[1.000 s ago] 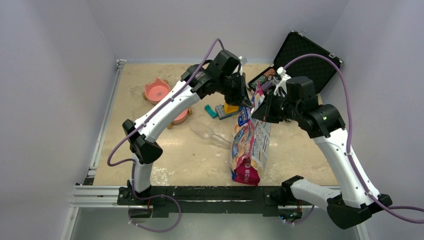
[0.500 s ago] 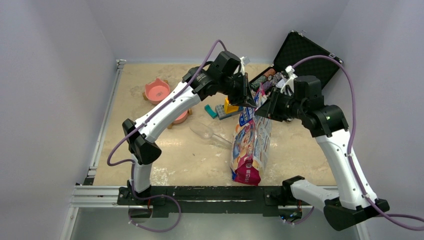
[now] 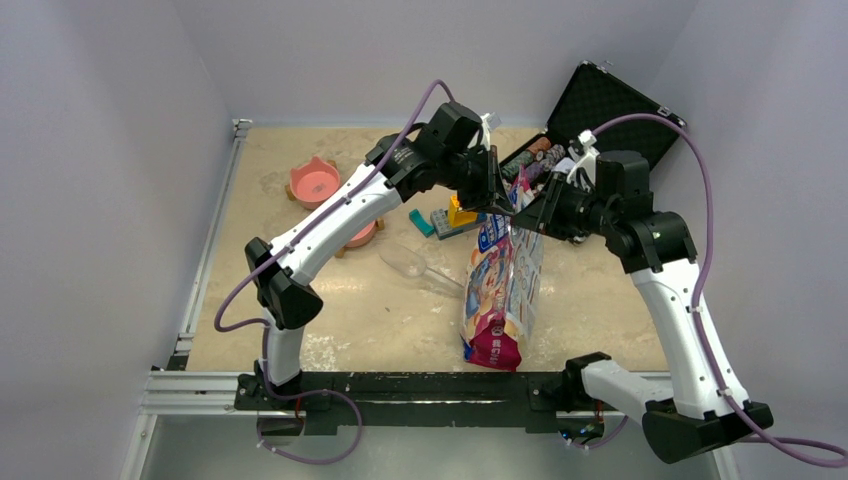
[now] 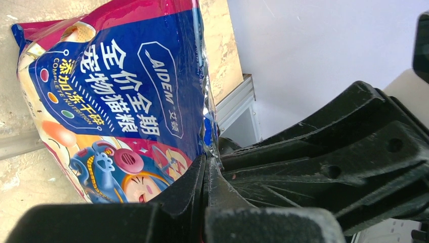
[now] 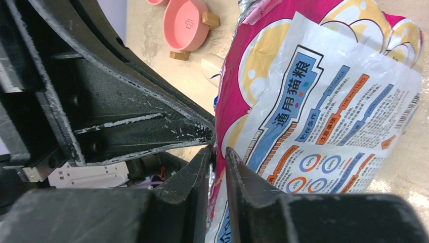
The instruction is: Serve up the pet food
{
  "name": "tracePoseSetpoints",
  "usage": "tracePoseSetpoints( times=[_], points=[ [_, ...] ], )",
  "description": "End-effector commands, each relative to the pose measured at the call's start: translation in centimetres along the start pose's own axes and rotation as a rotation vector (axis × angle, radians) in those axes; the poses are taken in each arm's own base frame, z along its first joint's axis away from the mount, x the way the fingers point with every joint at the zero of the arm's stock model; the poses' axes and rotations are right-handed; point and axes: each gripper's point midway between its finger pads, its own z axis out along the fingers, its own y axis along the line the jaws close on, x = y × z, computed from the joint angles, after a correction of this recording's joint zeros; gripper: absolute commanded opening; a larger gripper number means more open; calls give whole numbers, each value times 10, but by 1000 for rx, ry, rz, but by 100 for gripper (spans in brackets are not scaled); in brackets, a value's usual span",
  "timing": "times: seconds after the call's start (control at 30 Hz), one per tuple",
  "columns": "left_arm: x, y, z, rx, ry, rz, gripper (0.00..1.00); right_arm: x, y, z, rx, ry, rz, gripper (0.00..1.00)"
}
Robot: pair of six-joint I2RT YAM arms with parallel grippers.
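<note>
The pet food is hidden inside its glossy pink-and-blue bag (image 3: 500, 290), which stands upright at mid-table with its top edge held up. My left gripper (image 3: 503, 206) is shut on that top edge from the left; in the left wrist view the jaws (image 4: 206, 163) pinch the crinkled foil seam above the bag's blue printed face (image 4: 116, 91). My right gripper (image 3: 526, 214) meets the same edge from the right. Its jaws (image 5: 218, 153) stand slightly apart, with the bag's edge loose in the gap beside the white back panel (image 5: 329, 101).
Two pink pet bowls (image 3: 314, 182) (image 3: 362, 233) sit at the left, one also seen from the right wrist as a pink bowl (image 5: 184, 23). A clear scoop (image 3: 410, 262) lies left of the bag. Toy blocks (image 3: 452, 218) and an open black case (image 3: 610, 115) stand behind.
My right gripper has parted its jaws a little on the bag's edge and shifted slightly back and right. The left gripper has stayed shut on the bag.
</note>
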Motion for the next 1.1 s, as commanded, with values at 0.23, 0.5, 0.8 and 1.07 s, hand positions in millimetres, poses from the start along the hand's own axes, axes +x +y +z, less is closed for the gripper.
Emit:
tracePoseSetpoints(
  times=[0.23, 0.5, 0.8, 1.07],
  points=[
    [-3, -3, -22, -44, -55, 20, 0, 10, -16, 6, 21, -21, 6, 0],
    [-5, 20, -38, -176, -93, 53, 0, -20, -37, -21, 190, -217, -45, 0],
    [-8, -34, -36, 83, -73, 86, 70, -17, -14, -13, 59, -172, -73, 0],
    [-11, -25, -20, 40, -64, 53, 56, -15, -7, -7, 13, -147, -78, 0]
  ],
)
